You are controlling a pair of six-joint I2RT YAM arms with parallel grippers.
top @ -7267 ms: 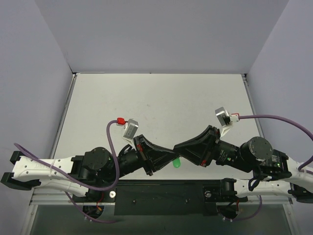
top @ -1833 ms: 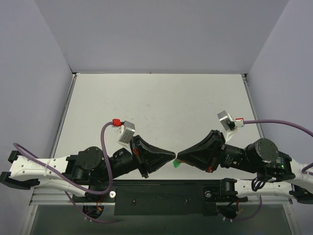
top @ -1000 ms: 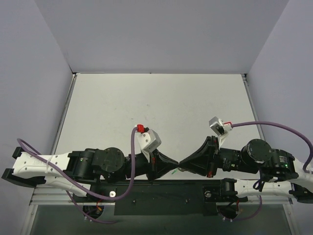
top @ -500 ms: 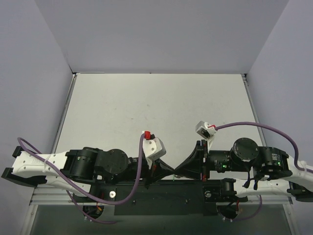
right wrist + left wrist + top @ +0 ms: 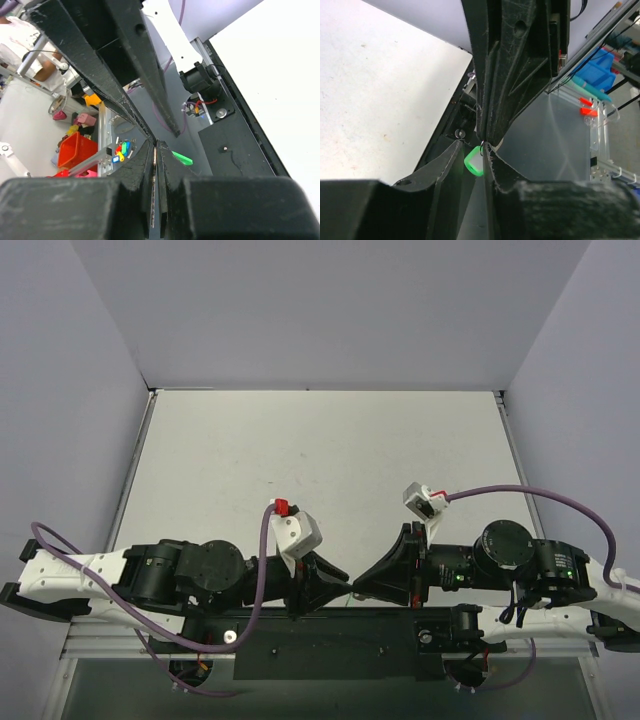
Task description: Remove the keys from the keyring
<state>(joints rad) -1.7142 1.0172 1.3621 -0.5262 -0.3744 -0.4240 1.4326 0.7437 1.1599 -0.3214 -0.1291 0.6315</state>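
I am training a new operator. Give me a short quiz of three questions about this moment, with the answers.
1. True or false: the left tool has its jaws apart.
2. In the left wrist view, the green keyring shows: A) between the left tool's jaws; B) far from both tools; C) nowhere.
3. Fill in: the right tool is ____ (open or shut).
Key: 1 true; 2 A; 3 shut.

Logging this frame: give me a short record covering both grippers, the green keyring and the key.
left gripper: fingers parted on either side of the green keyring
right gripper: shut on the key, a thin silver edge between its fingers
keyring: hanging at the meeting fingertips
key off keyring: cannot tell
place: at the table's near edge
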